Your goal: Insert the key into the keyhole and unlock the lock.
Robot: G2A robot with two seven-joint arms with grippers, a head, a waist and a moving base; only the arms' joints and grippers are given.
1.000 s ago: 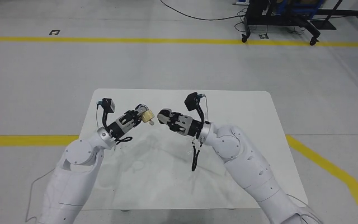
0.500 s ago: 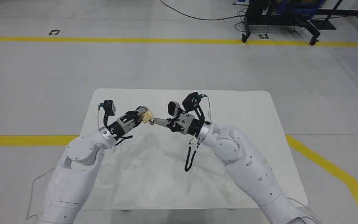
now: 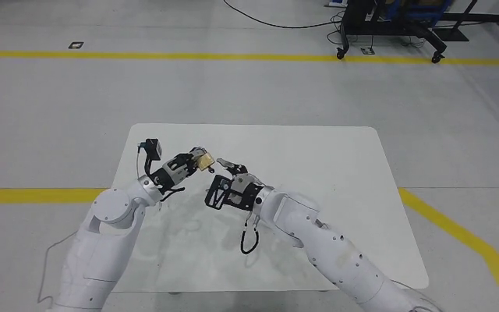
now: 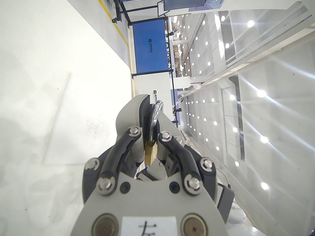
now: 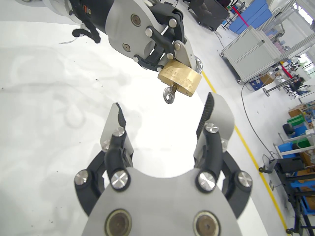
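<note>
Left end effector (image 3: pixel 194 160) clamps the stiff brass padlock (image 3: pixel 205 162); right end effector (image 3: pixel 221 180), spread at its five o'clock, should pinch the slippery silver key (image 5: pixel 169 95) by its flat head.

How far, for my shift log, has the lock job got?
Done: the key sits in the keyhole of the padlock, which the left gripper holds by its shackle. In hand: the right gripper is open just short of the key, not touching it. Left: probably grasping and turning the key; I cannot tell whether the shackle has released.
</note>
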